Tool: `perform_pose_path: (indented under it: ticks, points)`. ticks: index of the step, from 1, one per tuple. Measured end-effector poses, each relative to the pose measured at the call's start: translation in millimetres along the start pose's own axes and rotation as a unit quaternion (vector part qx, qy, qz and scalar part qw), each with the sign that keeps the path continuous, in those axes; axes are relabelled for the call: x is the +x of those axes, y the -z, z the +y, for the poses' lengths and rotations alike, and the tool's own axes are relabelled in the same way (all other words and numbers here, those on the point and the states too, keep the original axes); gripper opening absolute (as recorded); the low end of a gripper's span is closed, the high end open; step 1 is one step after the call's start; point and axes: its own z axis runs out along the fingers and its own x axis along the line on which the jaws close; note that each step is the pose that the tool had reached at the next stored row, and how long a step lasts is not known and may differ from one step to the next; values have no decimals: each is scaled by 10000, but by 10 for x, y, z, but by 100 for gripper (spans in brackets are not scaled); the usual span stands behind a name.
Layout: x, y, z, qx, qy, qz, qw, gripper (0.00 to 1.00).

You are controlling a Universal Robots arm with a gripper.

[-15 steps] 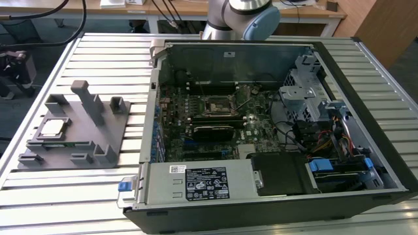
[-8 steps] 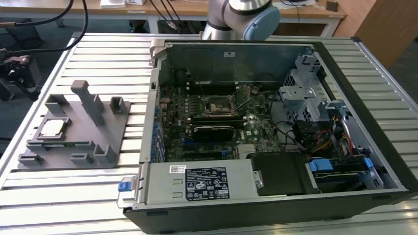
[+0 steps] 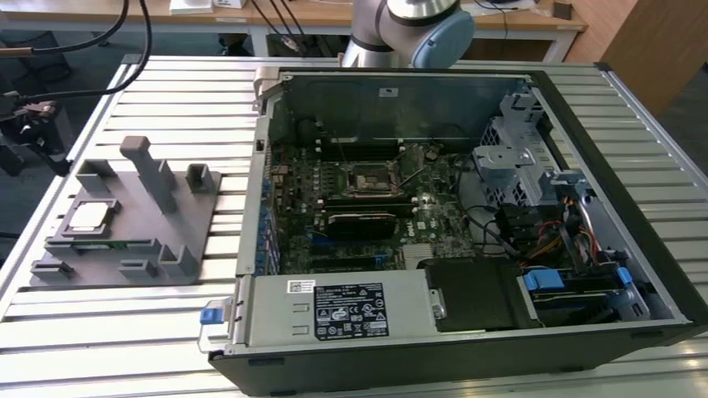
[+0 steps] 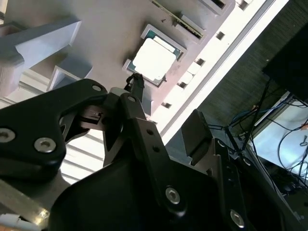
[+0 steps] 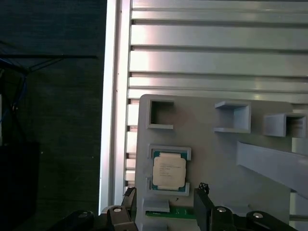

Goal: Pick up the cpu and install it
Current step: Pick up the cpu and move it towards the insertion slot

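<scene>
Cpu: the cpu (image 5: 168, 171) lies flat, shiny side up, in a shallow square pocket of the grey fixture (image 5: 216, 159). The fixture stands on the slatted metal table (image 3: 166, 83) at the exterior view's left, well apart from the computer case (image 3: 387, 87).
Cpu and tool: in both wrist views the gripper (image 5: 166, 190) hangs over the fixture. The cpu is just ahead of its fingers (image 5: 202, 202), in line with the gap between them. No touch shows, though how high the gripper stands above the cpu is hard to judge.
Fixture: it holds the cpu in one pocket, with a thin green strip (image 5: 168, 212) just beside that pocket. It also has other open pockets and upright posts.
Case: it lies open on the table. A circuit board (image 3: 432, 207) is inside, with a square socket frame (image 3: 370, 178) near its middle and a black block (image 3: 360, 224) just beside the frame. Cables (image 3: 542, 240) run toward the exterior view's right.
Gripper: the two black fingers stand apart, with nothing between them.
Arm: the arm (image 3: 404, 29) rises at the table's far edge, behind the case.
</scene>
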Motion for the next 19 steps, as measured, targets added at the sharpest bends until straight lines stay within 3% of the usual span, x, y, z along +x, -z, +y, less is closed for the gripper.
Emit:
perform_pose_path:
  ticks: [10,16,19]
  points:
    - [5,-130,-6,10,0,-5,10000,59]
    - [3,-222,-11,12,1,-29,10000,60]
    - [-1,-273,-13,20,1,-35,10000,72]
